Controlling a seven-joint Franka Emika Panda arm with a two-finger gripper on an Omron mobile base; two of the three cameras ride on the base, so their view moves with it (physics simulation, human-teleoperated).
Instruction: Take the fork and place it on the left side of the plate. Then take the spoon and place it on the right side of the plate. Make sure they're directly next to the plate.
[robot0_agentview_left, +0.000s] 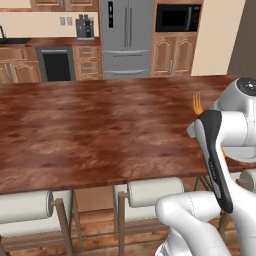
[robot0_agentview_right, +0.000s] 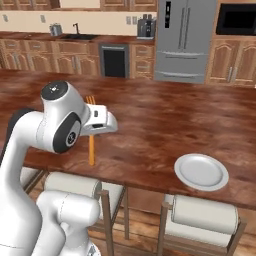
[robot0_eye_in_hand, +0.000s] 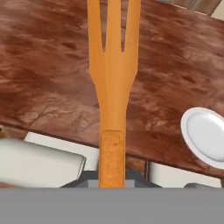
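Slim orange fork (robot0_eye_in_hand: 113, 87), matt and flat, with three short tines widening from a narrow neck into a thicker, speckled straight handle; it is clamped at the handle by the two-finger gripper (robot0_eye_in_hand: 112, 177), whose jaws are closed on it, and it projects forward over the table. In the right base view the fork (robot0_agentview_right: 91, 142) shows lengthwise over the tabletop, its tines uppermost beside the white hand and its handle end lowest; its middle is covered by the wrist. In the left base view the orange tines (robot0_agentview_left: 198, 104) rise above the dark-and-white forearm and a small bit of the handle shows lower down to its right, the rest being hidden.

Round, shallow white-grey plate (robot0_agentview_right: 201, 171) with a slightly raised rim, smooth and glossy, lying flat near the front edge of the table, well to the right of the fork; in the hand view the plate (robot0_eye_in_hand: 205, 135) is cut off by the right border.

Long table (robot0_agentview_left: 100, 130) of polished reddish-brown wood with mottled, swirling grain. Cylindrical pale-cushioned stools (robot0_agentview_right: 202, 212) on thin wooden legs stand along its near side, partly hidden under the tabletop. The gripper's finger tips are hard to make out against the lower border of the hand view.
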